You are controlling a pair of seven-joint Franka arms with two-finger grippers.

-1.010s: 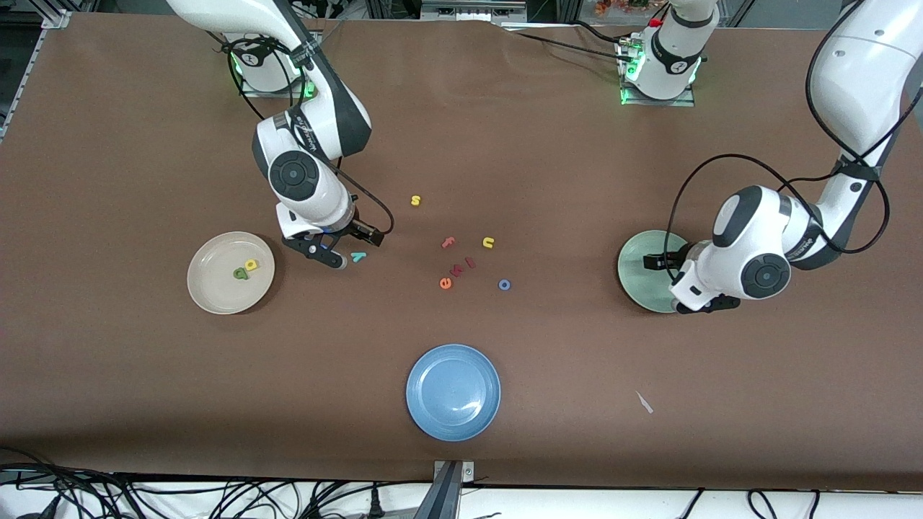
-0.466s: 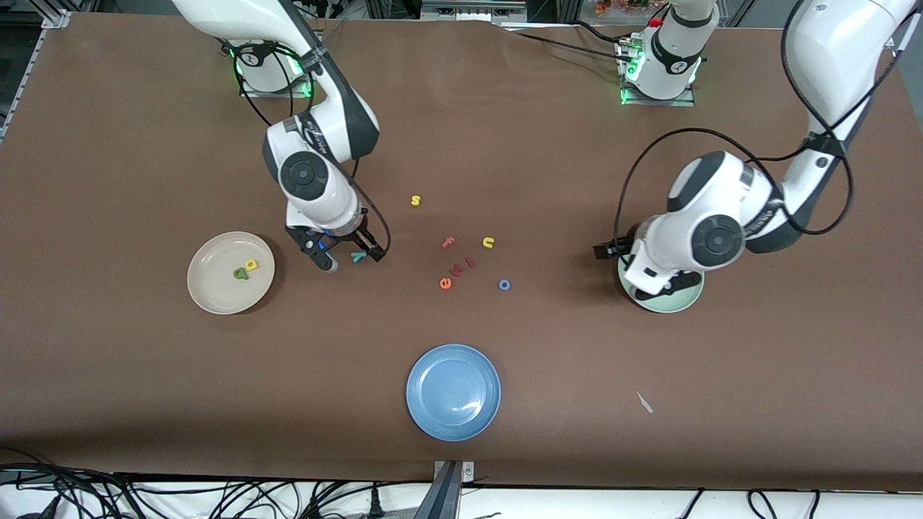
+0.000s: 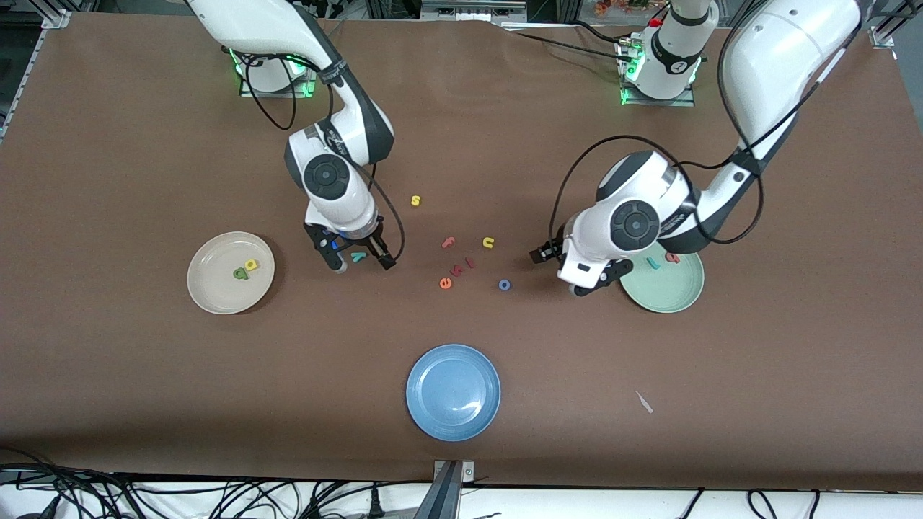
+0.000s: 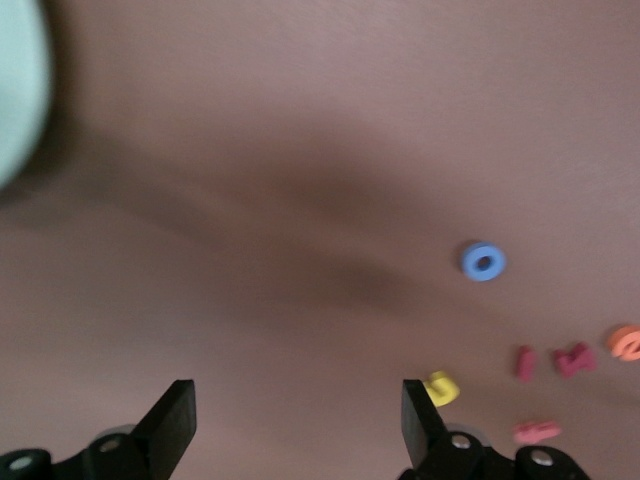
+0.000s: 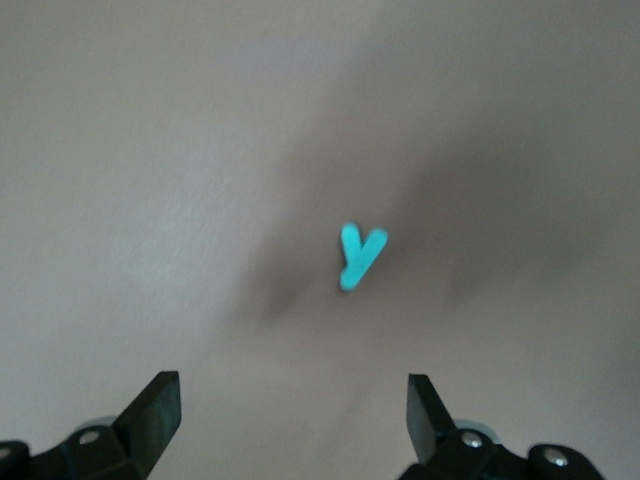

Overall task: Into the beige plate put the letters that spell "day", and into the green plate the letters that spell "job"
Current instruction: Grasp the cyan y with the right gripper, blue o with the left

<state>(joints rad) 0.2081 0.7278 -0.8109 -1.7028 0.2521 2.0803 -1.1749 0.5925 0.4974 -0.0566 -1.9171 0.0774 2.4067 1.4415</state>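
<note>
Legibly, foam letters (image 3: pixel 469 252) read s, f, u, e, o.

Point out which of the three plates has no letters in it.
The blue plate, nearest the front camera, is bare. The beige plate holds a yellow and an olive letter; the green plate holds a teal and a pinkish-red one.

Both arms are built from glossy white rounded shells joined by dark grey to black joint sections. A black circular cap with a small centre mark is fitted on each wrist housing. Black cables are looped loosely along each forearm and routed to the wrist. Green indicator lights are lit at both bases. The right gripper (image 3: pixel 358 261) and left gripper (image 3: pixel 597 277) are finished in black, with flat tapered fingers (image 5: pixel 153 408) and silver screws.
</note>
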